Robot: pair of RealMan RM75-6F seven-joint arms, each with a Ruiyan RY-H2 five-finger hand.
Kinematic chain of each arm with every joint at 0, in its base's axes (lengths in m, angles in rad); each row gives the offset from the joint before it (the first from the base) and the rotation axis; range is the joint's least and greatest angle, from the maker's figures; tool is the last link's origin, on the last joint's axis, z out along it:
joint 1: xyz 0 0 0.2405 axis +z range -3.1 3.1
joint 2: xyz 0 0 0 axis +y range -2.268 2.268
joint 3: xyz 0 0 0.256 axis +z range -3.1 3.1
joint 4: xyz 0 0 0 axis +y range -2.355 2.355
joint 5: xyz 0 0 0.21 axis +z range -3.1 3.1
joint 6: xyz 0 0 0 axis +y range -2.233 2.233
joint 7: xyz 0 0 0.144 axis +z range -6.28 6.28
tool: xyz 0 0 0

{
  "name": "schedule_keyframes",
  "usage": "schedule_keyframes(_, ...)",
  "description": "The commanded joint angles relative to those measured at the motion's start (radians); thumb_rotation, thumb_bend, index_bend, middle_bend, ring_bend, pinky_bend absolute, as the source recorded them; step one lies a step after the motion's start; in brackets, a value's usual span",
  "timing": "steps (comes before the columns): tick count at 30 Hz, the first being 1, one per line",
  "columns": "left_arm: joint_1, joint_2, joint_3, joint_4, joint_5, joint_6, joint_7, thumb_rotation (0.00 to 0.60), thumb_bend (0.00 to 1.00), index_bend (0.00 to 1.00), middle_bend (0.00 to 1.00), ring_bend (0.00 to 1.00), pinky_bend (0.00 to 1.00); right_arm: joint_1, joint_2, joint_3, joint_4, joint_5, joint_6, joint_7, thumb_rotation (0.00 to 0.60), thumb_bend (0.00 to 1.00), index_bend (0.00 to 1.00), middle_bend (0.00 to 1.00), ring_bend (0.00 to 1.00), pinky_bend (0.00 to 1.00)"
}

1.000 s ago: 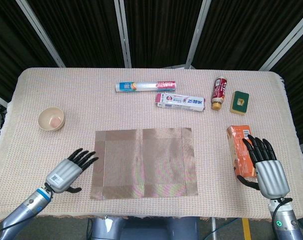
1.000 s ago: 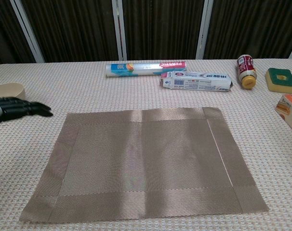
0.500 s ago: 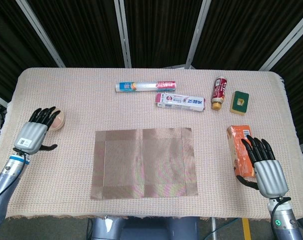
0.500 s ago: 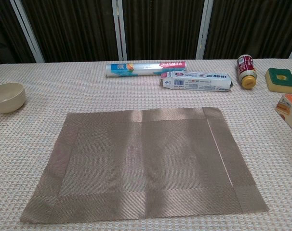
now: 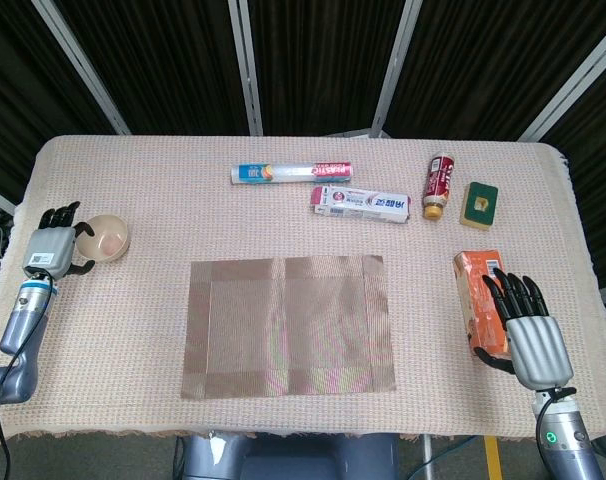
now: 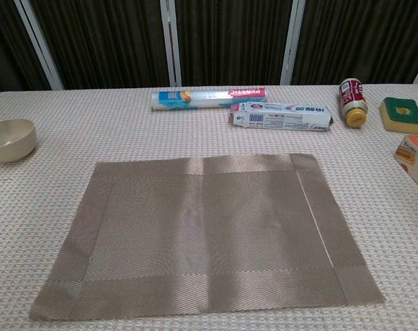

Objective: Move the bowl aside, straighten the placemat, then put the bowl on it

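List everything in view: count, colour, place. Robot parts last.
bowl: 1, cream, far left of table
placemat: 1, brown woven, centre front, lying flat
wrap roll: 1, white/blue/pink, back centre
toothpaste box: 1, white/red, beside the roll
bottle: 1, red with yellow cap, back right, lying down
sponge: 1, green/yellow, right of bottle
carton: 1, orange, right edge
tablecloth: 1, beige
left hand: 1, at the bowl's left side, contact unclear
right hand: 1, fingers spread, beside the carton

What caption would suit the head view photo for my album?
Left robot hand reaches beside a cream bowl while the straightened placemat waits mid-table.
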Motion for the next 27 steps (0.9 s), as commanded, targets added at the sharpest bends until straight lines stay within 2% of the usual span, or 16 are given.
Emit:
schedule_keyframes(1, -0.019, -0.059, -0.010, 0.082, -0.006, -0.045, -0.016, 0.600, 0.29, 0.37, 0.00, 0.00, 0.00, 0.001, -0.001, 0.000, 0.001, 0.001, -0.002, -0.002, 0.600, 0.00, 0.00, 0.00, 0.00, 0.00)
schedule_keyframes(6, -0.027, -0.095, -0.012, 0.138, 0.003, -0.085, -0.027, 0.600, 0.31, 0.39, 0.00, 0.00, 0.00, 0.001, -0.002, 0.001, 0.001, 0.004, -0.003, -0.004, 0.600, 0.00, 0.00, 0.00, 0.00, 0.00)
schedule_keyframes(13, -0.024, -0.116, -0.012, 0.171, 0.031, -0.078, -0.045, 0.600, 0.37, 0.51, 0.00, 0.00, 0.00, 0.001, -0.001, 0.001, 0.003, 0.008, -0.005, -0.001, 0.600, 0.00, 0.00, 0.00, 0.00, 0.00)
schedule_keyframes(19, -0.021, -0.118, -0.017, 0.177, 0.045, -0.066, -0.049, 0.600, 0.40, 0.55, 0.00, 0.00, 0.00, 0.002, 0.000, 0.001, 0.005, 0.008, -0.006, 0.004, 0.600, 0.00, 0.00, 0.00, 0.00, 0.00)
schedule_keyframes(27, -0.025, -0.126, -0.028, 0.201, 0.046, -0.085, -0.046, 0.600, 0.39, 0.54, 0.00, 0.00, 0.00, 0.002, 0.000, 0.001, 0.006, 0.007, -0.006, 0.003, 0.600, 0.00, 0.00, 0.00, 0.00, 0.00)
